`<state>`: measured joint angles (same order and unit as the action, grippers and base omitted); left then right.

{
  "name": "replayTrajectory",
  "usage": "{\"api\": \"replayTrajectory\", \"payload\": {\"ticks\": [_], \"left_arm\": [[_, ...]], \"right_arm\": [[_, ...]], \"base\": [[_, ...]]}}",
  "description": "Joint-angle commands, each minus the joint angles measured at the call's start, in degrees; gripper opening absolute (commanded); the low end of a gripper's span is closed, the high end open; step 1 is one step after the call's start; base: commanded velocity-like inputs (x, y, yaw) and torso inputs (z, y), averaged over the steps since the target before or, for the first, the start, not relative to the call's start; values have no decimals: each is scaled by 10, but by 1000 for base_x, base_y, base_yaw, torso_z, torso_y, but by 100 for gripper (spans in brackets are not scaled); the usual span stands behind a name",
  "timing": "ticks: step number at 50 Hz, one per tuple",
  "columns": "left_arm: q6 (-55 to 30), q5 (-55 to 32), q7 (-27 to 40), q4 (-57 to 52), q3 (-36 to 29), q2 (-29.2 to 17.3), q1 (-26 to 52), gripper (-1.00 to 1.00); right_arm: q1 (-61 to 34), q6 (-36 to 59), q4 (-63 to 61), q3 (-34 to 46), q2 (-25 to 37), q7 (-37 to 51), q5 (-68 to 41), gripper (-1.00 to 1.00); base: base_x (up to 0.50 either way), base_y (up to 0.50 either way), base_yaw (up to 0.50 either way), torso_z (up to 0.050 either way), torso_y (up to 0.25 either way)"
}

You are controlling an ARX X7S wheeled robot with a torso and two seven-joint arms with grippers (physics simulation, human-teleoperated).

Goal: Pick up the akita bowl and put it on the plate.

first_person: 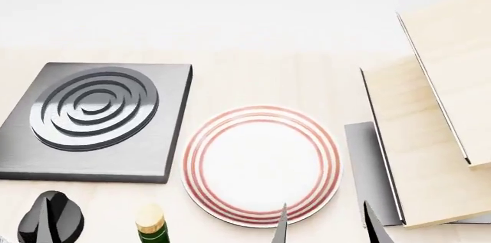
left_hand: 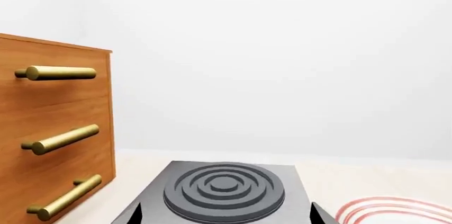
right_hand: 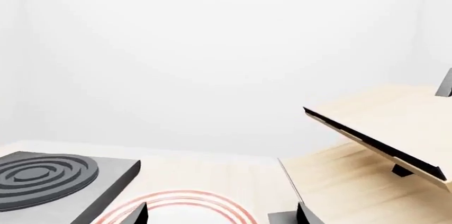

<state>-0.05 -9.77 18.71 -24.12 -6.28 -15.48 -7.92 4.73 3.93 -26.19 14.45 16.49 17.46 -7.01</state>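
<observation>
The akita bowl is out of view in all three views. The plate [first_person: 261, 162], white with thin red rings, lies flat on the pale wooden counter just right of the burner; part of its rim shows in the left wrist view [left_hand: 395, 211] and the right wrist view [right_hand: 187, 203]. My right gripper [first_person: 328, 227] hovers over the plate's near right edge, open and empty, its dark fingertips [right_hand: 137, 214] spread wide. My left gripper [left_hand: 226, 216] is open and empty too, facing the burner.
A dark grey square burner [first_person: 92, 114] with raised rings sits at the left. A wooden drawer unit [left_hand: 56, 128] with brass handles stands beside it. Tilted wooden boards [first_person: 429, 139] on a grey base fill the right. A gold-capped bottle [first_person: 151, 223] and a black rounded shape [first_person: 50, 220] are near the front edge.
</observation>
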Motion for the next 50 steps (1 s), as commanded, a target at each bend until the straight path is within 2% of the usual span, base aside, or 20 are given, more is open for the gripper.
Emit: {"api": "replayTrajectory", "payload": {"ticks": [1,29,33,50], "left_arm": [[2,-1,2,2,-2,-2,0,100],[5,-5,8,5,-6,-8,0,100],[26,-4,1,7,-10,-11,-5,100],[-33,6,36,-33,17,-32,-19,100]], "right_arm": [[-2,0,3,4,2,2,1,100],[-5,-8,10,3,2,11,-8,100],[-4,-11,12,7,3,13,0,100],[-10,-21,33,12,5,10,-6,100]], "base": [[148,0,0,0,0],[138,0,0,0,1],[0,0,0,0,0],[0,0,0,0,0]]}}
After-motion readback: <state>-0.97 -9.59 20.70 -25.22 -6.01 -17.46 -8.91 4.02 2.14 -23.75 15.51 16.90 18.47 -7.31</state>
